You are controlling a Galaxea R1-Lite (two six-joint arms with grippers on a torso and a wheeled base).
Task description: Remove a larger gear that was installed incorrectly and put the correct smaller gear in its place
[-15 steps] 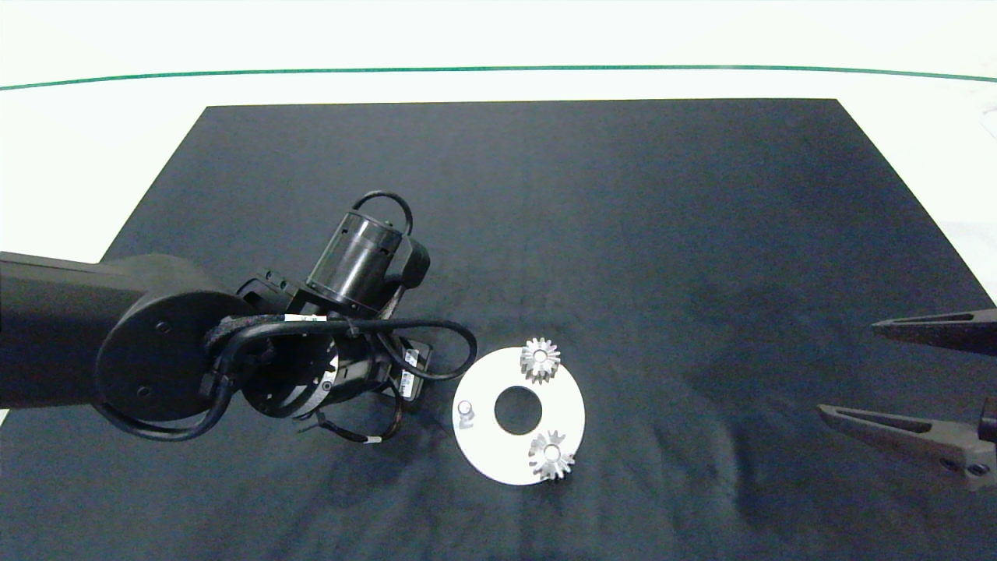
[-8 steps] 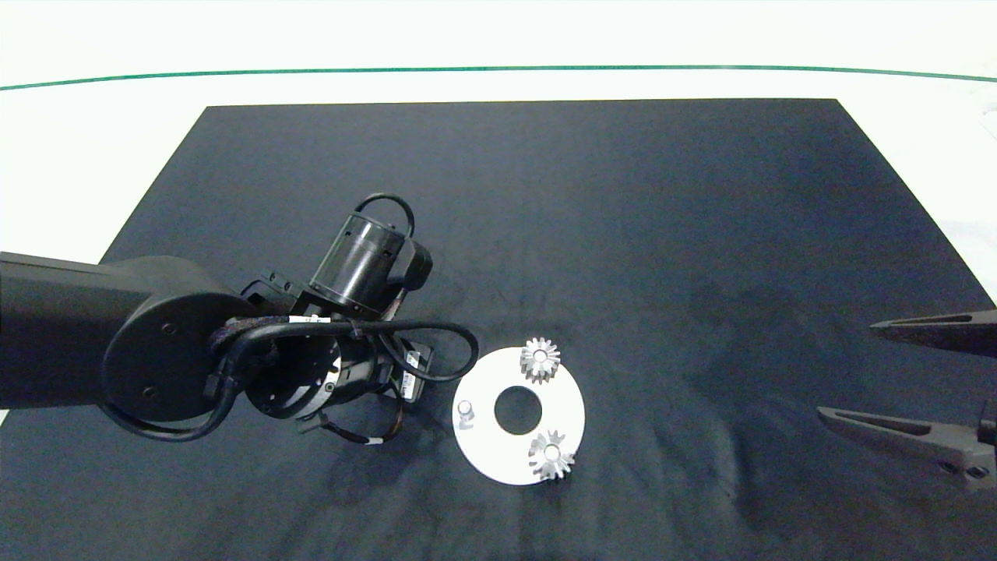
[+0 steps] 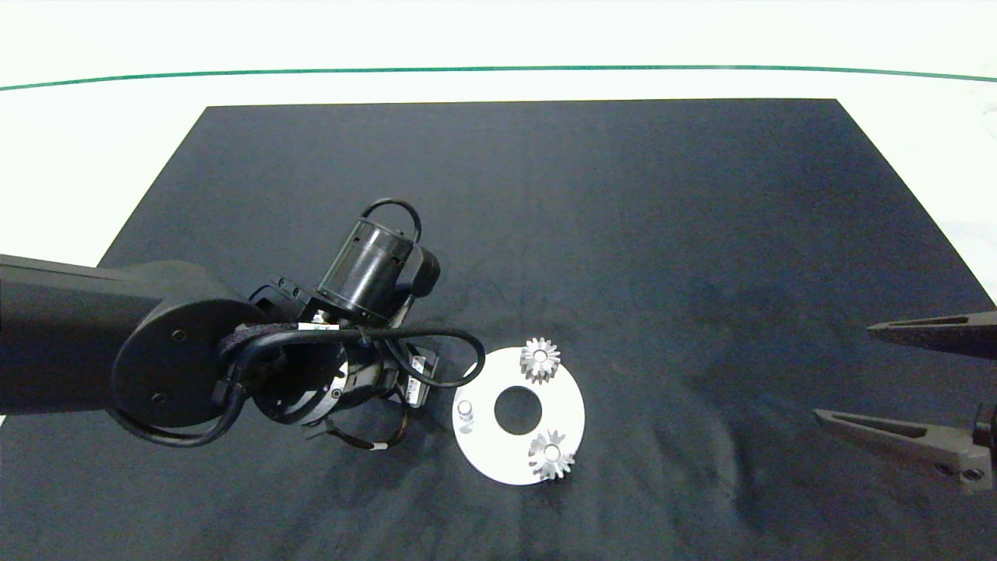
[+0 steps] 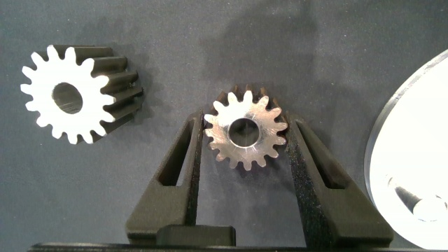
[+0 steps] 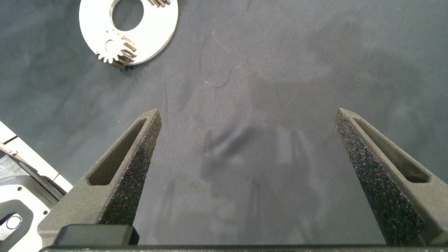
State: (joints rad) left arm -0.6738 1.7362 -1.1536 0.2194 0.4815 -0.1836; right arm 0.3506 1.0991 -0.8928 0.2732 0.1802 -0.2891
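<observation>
The smaller gear, silver with short teeth and a round bore, sits between my left gripper's two dark fingers, which press on its teeth from both sides. The larger gear lies on the dark mat beside that gripper, apart from it. In the head view the left arm's wrist hides both gears and the fingers. The round white plate carries two small gears and one bare peg. My right gripper hangs open at the mat's right side.
A dark mat covers the white table, and a green line runs along the far side. The plate with one of its gears also shows in the right wrist view, far from the right fingers.
The left arm has shifted a little to the right, toward the plate. The right gripper has barely moved. The plate and its two gears stay put.
</observation>
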